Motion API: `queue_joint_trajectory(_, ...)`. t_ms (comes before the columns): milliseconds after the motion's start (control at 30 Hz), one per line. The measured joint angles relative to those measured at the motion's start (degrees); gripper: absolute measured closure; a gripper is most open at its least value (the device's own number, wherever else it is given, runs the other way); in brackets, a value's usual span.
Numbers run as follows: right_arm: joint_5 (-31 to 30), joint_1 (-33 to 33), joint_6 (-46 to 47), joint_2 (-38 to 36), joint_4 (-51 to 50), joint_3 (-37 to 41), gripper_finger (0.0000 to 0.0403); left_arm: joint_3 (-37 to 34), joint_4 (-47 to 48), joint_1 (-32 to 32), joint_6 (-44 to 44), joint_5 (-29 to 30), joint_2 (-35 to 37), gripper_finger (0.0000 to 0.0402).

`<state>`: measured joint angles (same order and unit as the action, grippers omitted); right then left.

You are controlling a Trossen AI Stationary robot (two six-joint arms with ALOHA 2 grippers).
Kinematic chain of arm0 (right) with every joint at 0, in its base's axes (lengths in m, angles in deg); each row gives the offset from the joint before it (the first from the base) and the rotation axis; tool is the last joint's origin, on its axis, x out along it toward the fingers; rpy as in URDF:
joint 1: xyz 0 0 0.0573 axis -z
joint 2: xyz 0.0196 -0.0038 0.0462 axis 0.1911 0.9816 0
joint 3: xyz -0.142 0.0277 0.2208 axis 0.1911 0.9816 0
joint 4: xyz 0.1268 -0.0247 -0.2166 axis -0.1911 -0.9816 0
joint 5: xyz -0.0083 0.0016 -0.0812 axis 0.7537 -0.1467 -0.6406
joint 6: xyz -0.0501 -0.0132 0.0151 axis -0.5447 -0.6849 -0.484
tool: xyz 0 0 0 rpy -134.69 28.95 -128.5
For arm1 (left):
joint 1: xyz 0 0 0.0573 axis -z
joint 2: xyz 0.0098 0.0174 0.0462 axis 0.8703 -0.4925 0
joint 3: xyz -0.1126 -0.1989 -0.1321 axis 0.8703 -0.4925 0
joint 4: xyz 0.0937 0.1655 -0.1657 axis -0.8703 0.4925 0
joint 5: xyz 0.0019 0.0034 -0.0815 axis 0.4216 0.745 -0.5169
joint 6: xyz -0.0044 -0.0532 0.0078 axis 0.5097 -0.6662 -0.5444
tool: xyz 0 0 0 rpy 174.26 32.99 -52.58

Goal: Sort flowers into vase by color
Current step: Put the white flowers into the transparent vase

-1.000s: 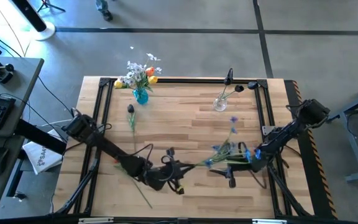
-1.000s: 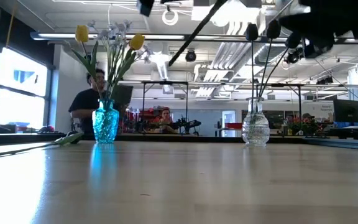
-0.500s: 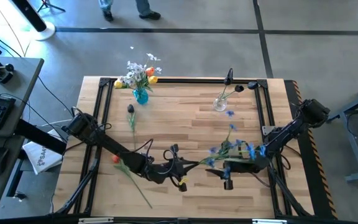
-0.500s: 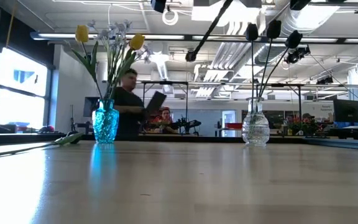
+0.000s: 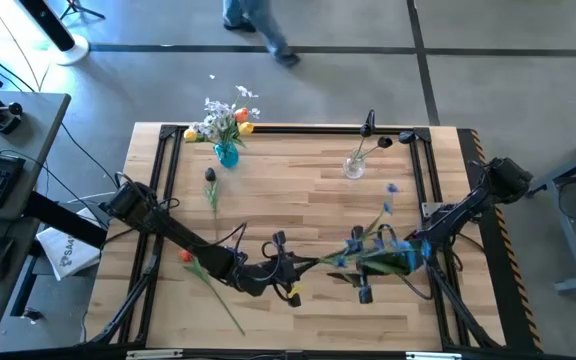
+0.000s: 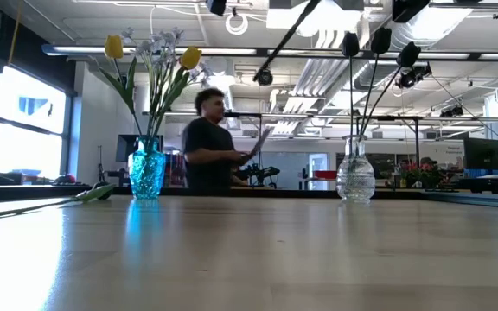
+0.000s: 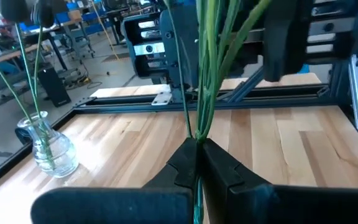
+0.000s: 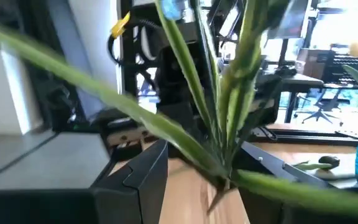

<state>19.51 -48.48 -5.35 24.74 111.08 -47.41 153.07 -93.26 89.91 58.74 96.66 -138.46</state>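
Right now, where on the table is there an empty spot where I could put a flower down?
The wood between the blue vase and the clear vase is bare, and so is the middle of the table. The near edge is crowded: the left gripper holds the blue flowers there, and the right gripper is part open around them. A loose flower lies below the blue vase.

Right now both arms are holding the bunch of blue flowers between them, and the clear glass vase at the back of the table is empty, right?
Not quite. Only the left gripper holds the blue flowers, and the clear vase isn't empty: the low view shows dark-headed stems standing in it.
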Motion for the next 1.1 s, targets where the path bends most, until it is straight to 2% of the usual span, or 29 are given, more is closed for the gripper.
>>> queue_joint_trajectory(167, 0.01, -2.09, 2.3, -4.2, -9.83, 0.0, 0.0224, 0.0, 0.13, 0.86, 1.15, 1.36, -0.02, 0.0401)
queue_joint_trajectory(367, 0.47, -1.42, 13.34, -5.77, -21.01, 0.0, 0.0168, 0.0, 0.02, 0.89, 1.15, 4.67, -0.02, 0.0401)
queue_joint_trajectory(467, -0.42, 0.67, 18.51, -4.25, -22.24, 0.01, 0.015, 0.0, 0.08, 0.88, 1.13, 4.81, -0.02, 0.0401)
queue_joint_trajectory(600, -3.15, 2.85, 17.75, -1.4, -17.98, 0.13, 0.0149, 0.0, 0.07, 0.81, 1.08, 4.75, -0.02, 0.0401)
queue_joint_trajectory(800, -5.49, 2.94, 5.95, -0.29, -2.07, 0.13, 0.0171, 0.0, 0.08, 0.79, 0.71, 4.41, -0.02, 0.0401)
queue_joint_trajectory(933, -1.19, 3.63, 4.32, -0.29, 2.58, 0.13, 0.0195, 0.0, 0.02, 0.62, 0.41, 3.69, -0.02, 0.0401)
queue_joint_trajectory(1100, 3.43, 5.6, 7.18, -0.29, 2.36, 0.13, 0.0224, 0.0, 0.04, -0.04, -0.84, 3.39, -0.02, 0.0401)
